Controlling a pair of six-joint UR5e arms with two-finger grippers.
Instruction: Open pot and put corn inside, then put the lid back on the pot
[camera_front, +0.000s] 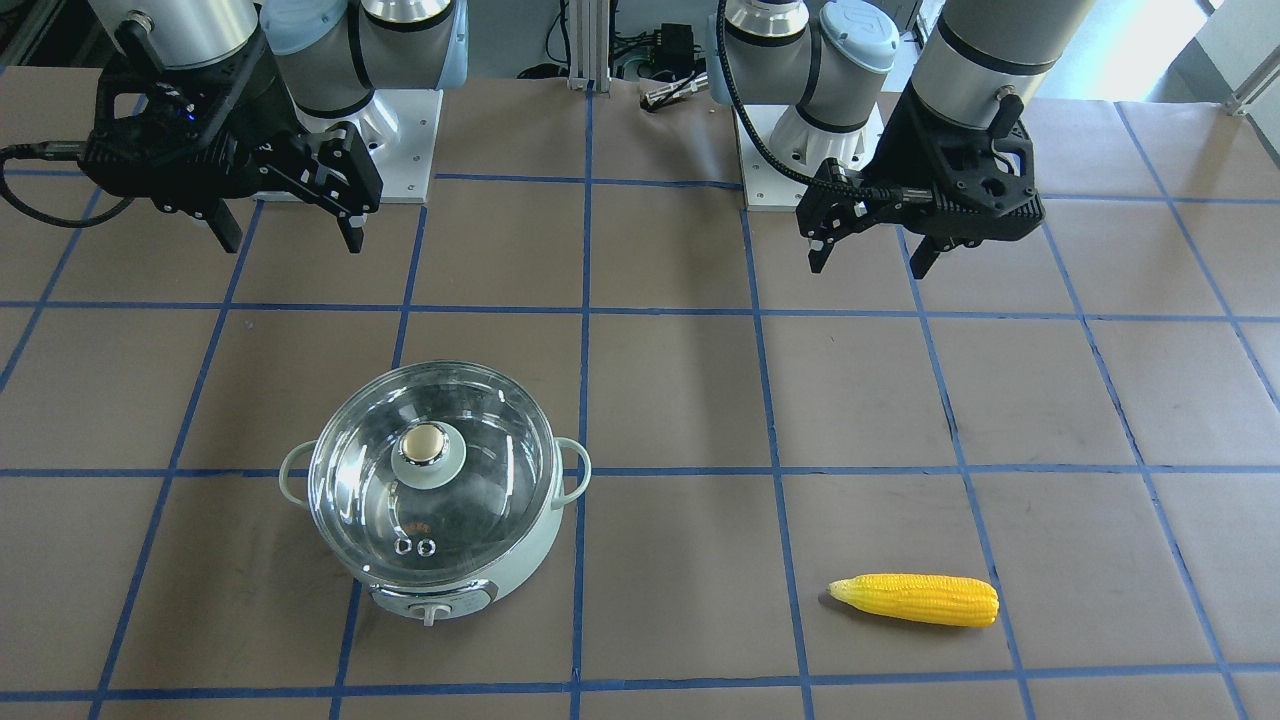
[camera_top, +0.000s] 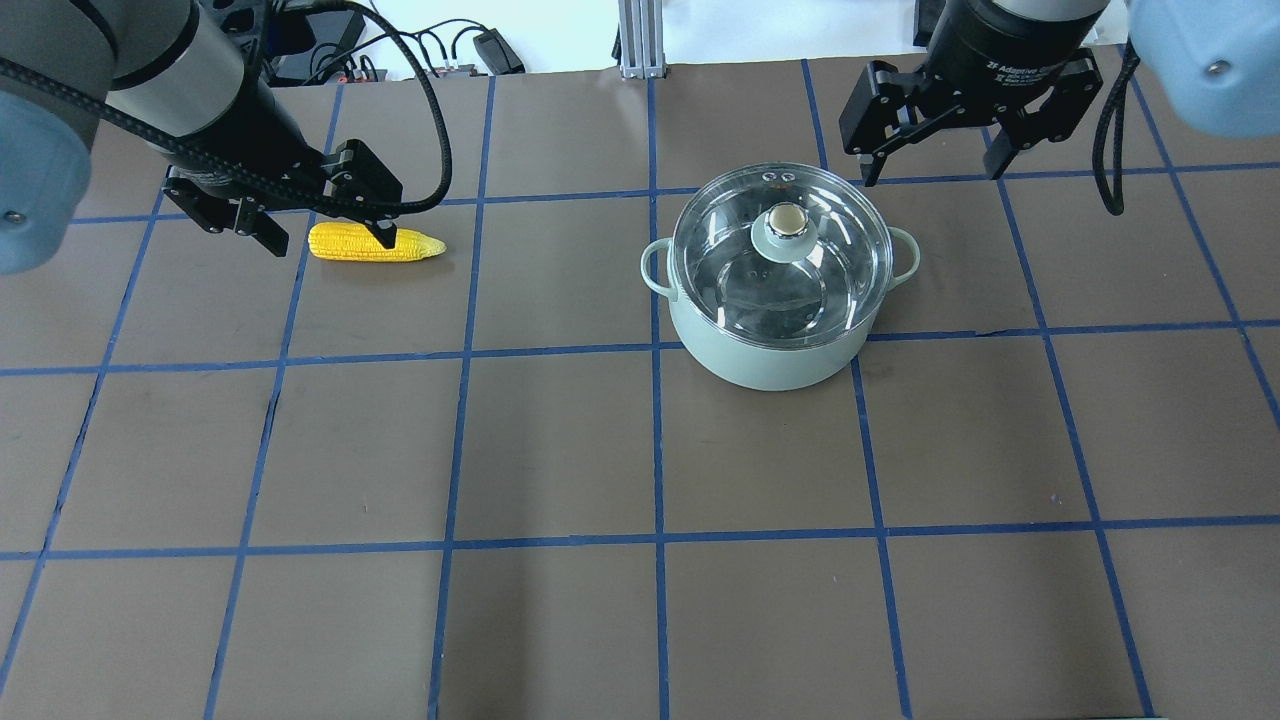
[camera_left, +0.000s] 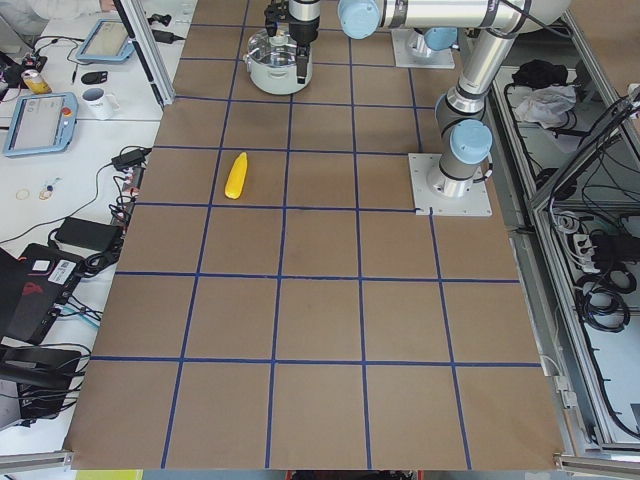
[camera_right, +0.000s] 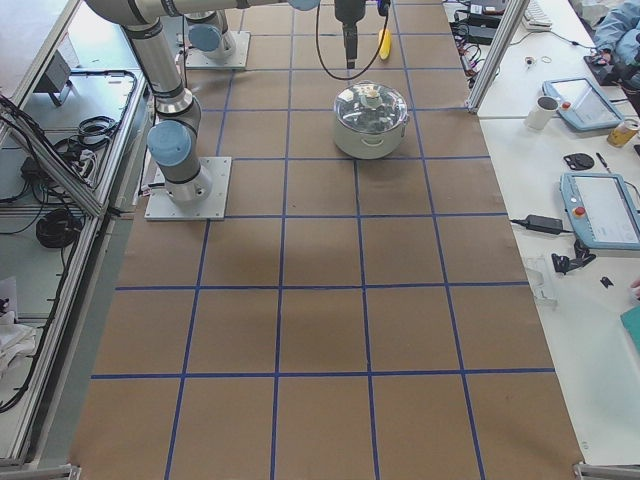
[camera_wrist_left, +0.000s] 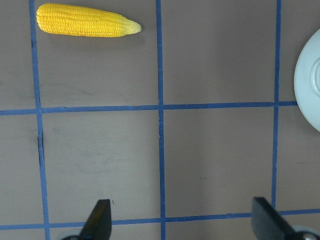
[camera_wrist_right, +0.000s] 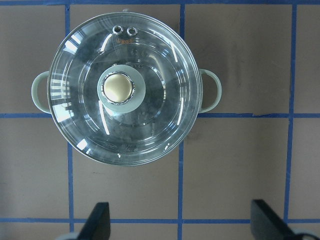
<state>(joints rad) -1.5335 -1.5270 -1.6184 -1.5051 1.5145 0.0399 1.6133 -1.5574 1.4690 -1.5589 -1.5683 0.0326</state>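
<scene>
The mint-green pot (camera_front: 525, 562) stands shut, with the clear glass lid (camera_front: 480, 440) seated on it and the beige knob (camera_front: 424, 441) at its centre. The pot (camera_top: 770, 362) is under the lid (camera_top: 830, 262) in the overhead view too. The yellow corn (camera_front: 920, 599) lies flat on the table, apart from the pot. My left gripper (camera_front: 866, 266) is open and empty, held above the table on the robot's side of the corn (camera_wrist_left: 85, 27). My right gripper (camera_front: 292, 245) is open and empty, above the table behind the pot (camera_wrist_right: 211, 90); its view looks down on the lid (camera_wrist_right: 155, 125).
The table is brown paper with a blue tape grid (camera_top: 655, 350). Both arm bases (camera_front: 790, 150) stand at the robot's edge. Operators' tablets and a mug (camera_right: 545, 110) lie on the side bench beyond the table edge.
</scene>
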